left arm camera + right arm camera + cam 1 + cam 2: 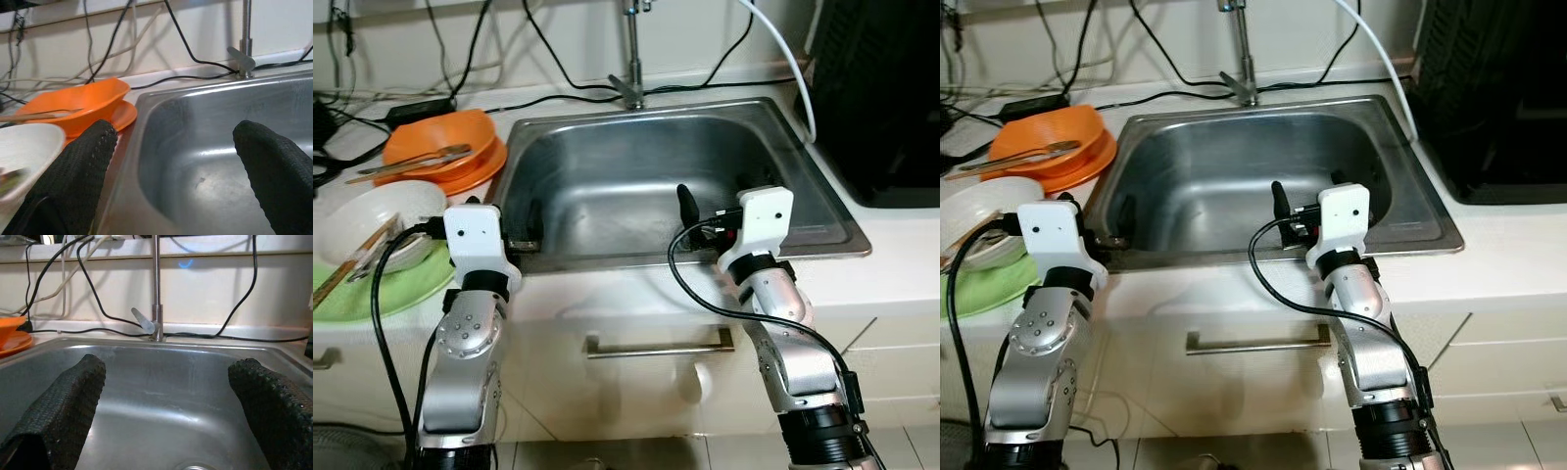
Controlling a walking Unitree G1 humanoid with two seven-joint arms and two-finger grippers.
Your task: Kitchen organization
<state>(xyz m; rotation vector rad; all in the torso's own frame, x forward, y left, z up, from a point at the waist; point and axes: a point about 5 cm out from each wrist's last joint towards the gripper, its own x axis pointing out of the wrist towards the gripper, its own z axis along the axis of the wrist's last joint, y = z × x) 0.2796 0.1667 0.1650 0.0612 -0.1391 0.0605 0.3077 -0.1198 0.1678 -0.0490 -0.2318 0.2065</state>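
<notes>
From the head camera, a stainless steel sink (646,147) sits in a pale countertop (901,245), with a faucet (631,59) at its back rim and black cables (558,59) trailing along the wall. The left gripper (524,230) hangs over the sink's front left corner, and the right gripper (700,211) over the front rim further right, its fingers pointing into the basin. To the left of the sink, just beside the left gripper, lie an orange bowl (440,147) with chopsticks (406,166) across it, a white bowl (372,220) and a green plate (411,284). In the left wrist view the fingers (83,171) are spread wide, holding nothing, straddling the sink's left wall, the orange bowl beyond. In the right wrist view the fingers (73,396) are likewise wide apart and hold nothing over the basin, facing the faucet.
</notes>
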